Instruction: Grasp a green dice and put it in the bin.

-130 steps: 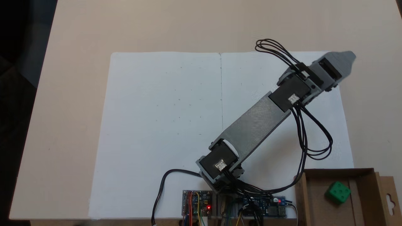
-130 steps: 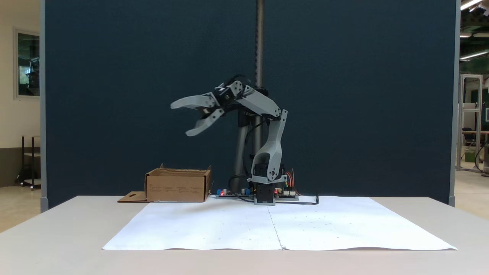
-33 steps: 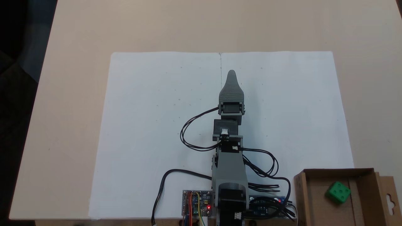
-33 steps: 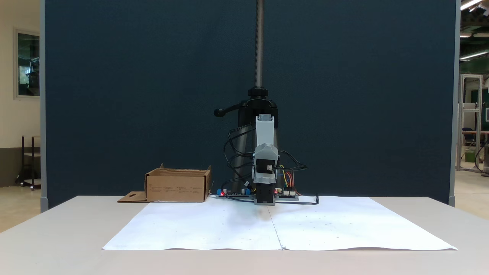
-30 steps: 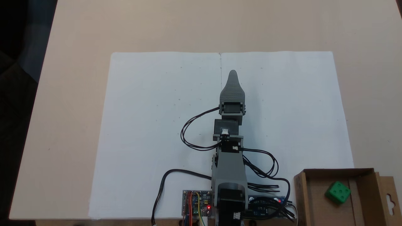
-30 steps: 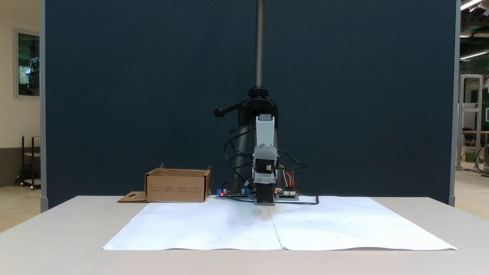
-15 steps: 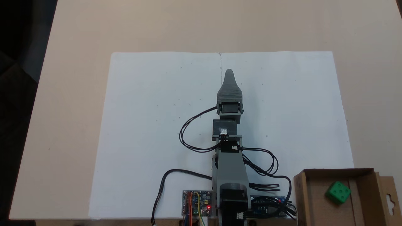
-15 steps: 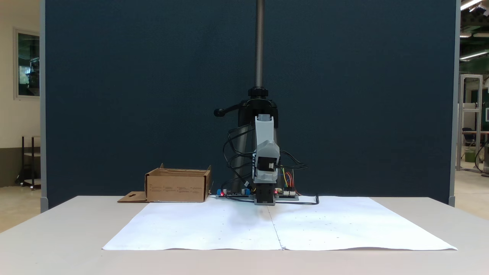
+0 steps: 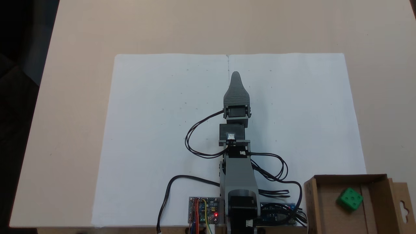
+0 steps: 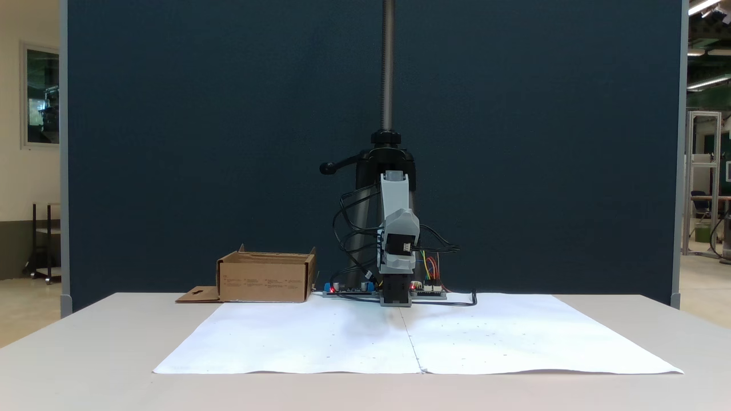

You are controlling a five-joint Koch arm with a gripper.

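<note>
With the green dice (image 9: 349,198) lying in the bin (image 9: 312,208), well off to the gripper's (image 9: 235,75) right from above, the arm is folding home, and its jaws are partly open.

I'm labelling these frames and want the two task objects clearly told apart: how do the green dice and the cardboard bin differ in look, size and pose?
The green dice is a small bright green cube with darker pips; the bin is a plain brown cardboard box, open on top, with low walls.
The dice is far smaller than the bin, which holds it with room to spare.
The dice sits turned at an angle; the bin lies square to the table edge.
Both rest still, apart from the gripper.
</note>
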